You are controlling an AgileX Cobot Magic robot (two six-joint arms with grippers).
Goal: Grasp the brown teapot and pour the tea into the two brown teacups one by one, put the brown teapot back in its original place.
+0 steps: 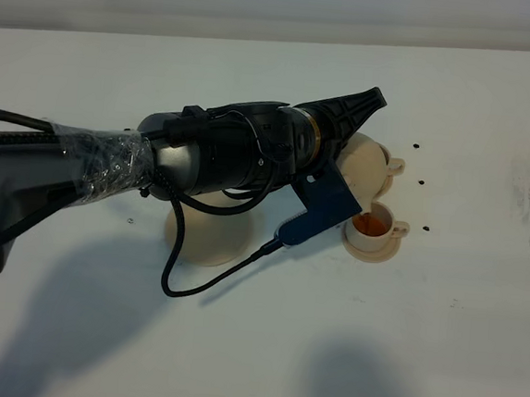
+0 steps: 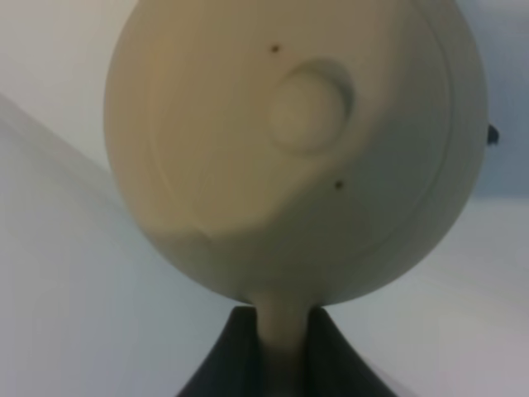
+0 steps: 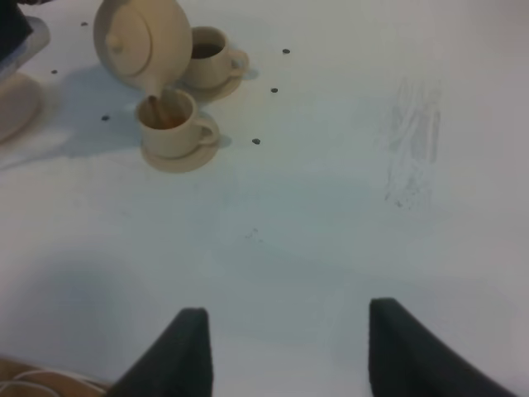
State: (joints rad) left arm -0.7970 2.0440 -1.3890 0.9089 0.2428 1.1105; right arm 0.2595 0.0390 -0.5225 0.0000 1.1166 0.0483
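My left gripper (image 1: 351, 118) is shut on the loop handle of the brown teapot (image 1: 366, 163) and holds it tilted over the near teacup (image 1: 372, 226). That cup stands on its small saucer and holds orange-brown tea. The second teacup (image 1: 394, 163) stands just behind, half hidden by the pot. In the right wrist view the teapot (image 3: 139, 37) has its spout down into the near cup (image 3: 169, 124), and the far cup (image 3: 211, 54) holds dark tea. The left wrist view shows the lid (image 2: 306, 107) filling the frame and the gripper (image 2: 277, 322) on the handle. My right gripper (image 3: 289, 347) is open and empty above bare table.
The large flat saucer (image 1: 208, 235) lies bare on the white table, left of the cups and partly under my left arm; it also shows in the right wrist view (image 3: 12, 103). A black cable (image 1: 183, 284) hangs from the arm. Small dark specks (image 1: 421, 182) dot the table near the cups.
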